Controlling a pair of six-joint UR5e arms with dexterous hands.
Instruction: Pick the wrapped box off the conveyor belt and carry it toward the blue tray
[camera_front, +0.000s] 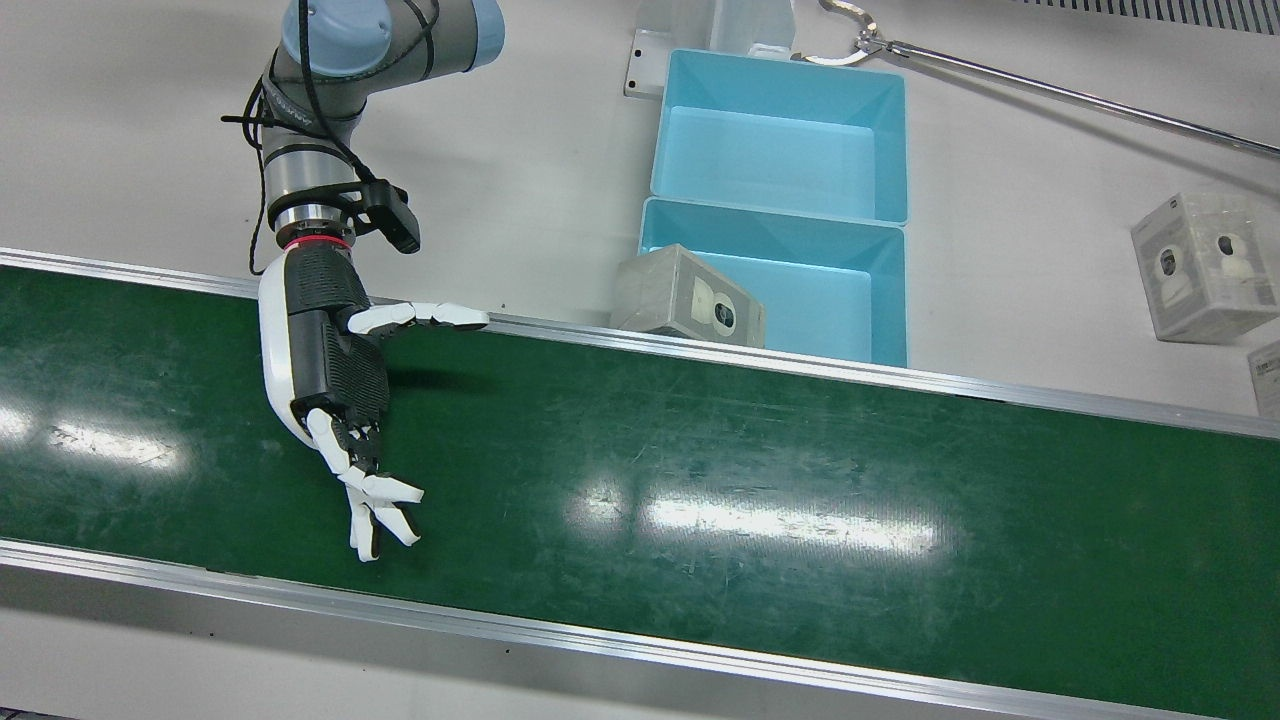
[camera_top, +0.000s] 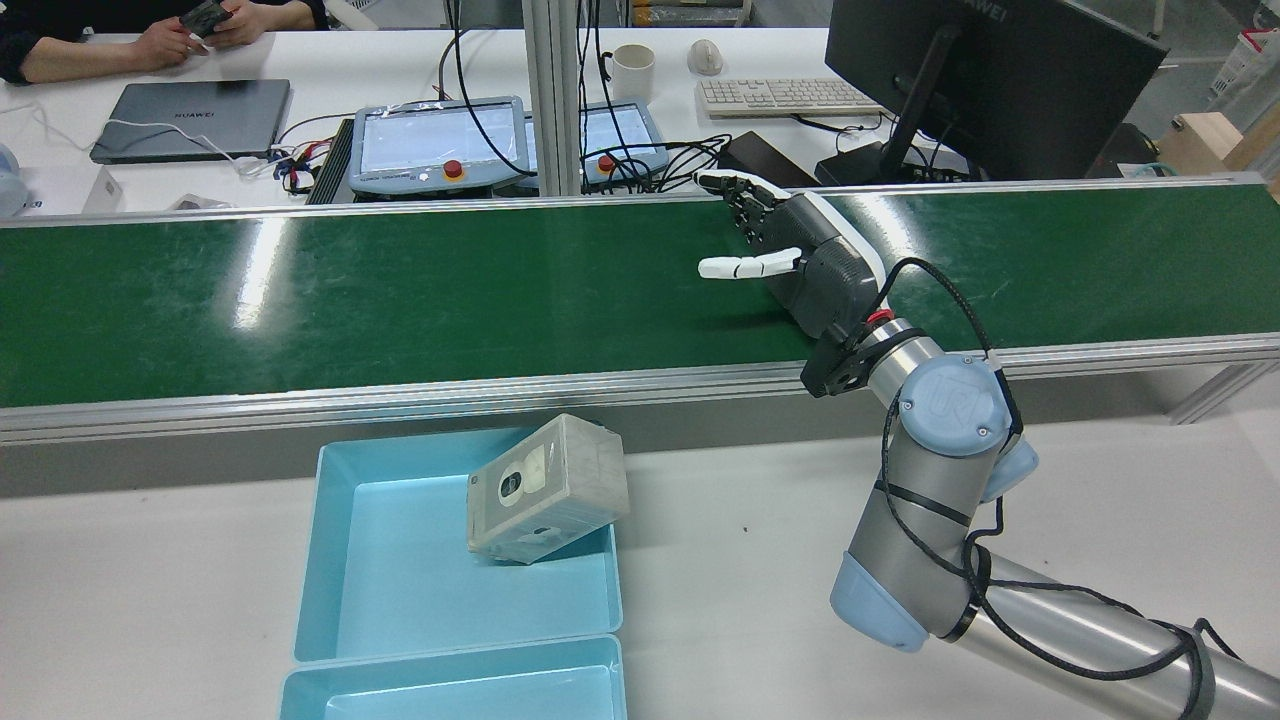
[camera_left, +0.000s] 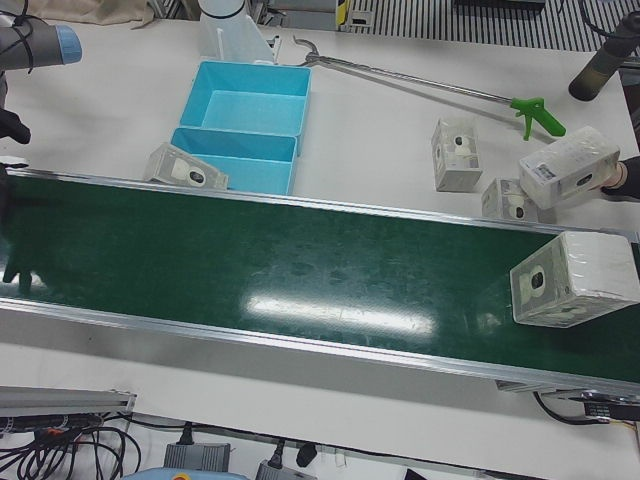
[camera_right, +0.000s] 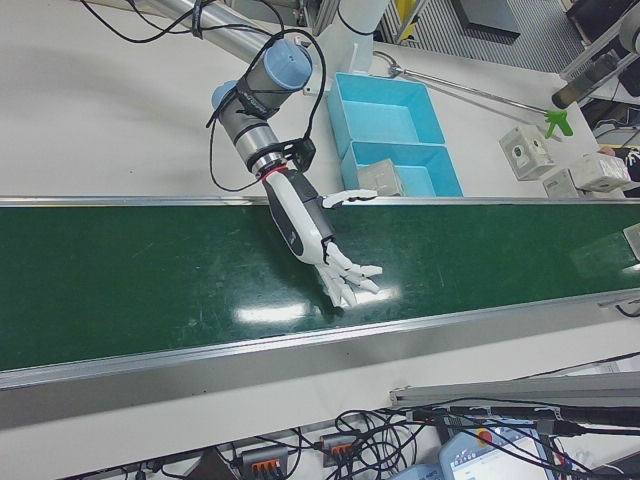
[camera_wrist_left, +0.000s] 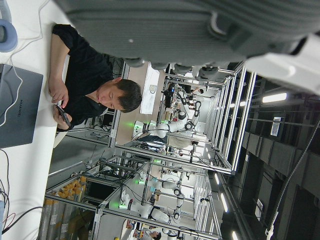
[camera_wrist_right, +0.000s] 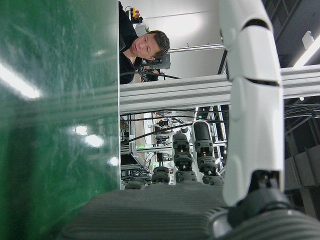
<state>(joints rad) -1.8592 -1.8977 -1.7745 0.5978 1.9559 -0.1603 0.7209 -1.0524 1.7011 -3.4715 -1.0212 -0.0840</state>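
A wrapped box (camera_left: 570, 280) with a camera picture on it lies on the green conveyor belt (camera_front: 700, 450) at the belt's far end in the left-front view, far from both hands. My right hand (camera_front: 335, 380) hovers over the belt near its other end, open, fingers spread, holding nothing; it also shows as the right hand (camera_top: 800, 260) and right hand (camera_right: 315, 235). A second wrapped box (camera_front: 687, 297) leans tilted on the corner of the nearer blue tray (camera_front: 800, 240) beside the belt. Only part of my left hand (camera_wrist_left: 175, 25) shows, and its state is unclear.
A second blue tray (camera_front: 780, 140) adjoins the first. More wrapped boxes (camera_left: 455, 155) and a long grabber tool (camera_left: 420, 85) lie on the white table. A person's hand holds a box (camera_left: 575, 165) at the right edge. A seated person (camera_top: 150, 40) and monitors stand beyond the belt.
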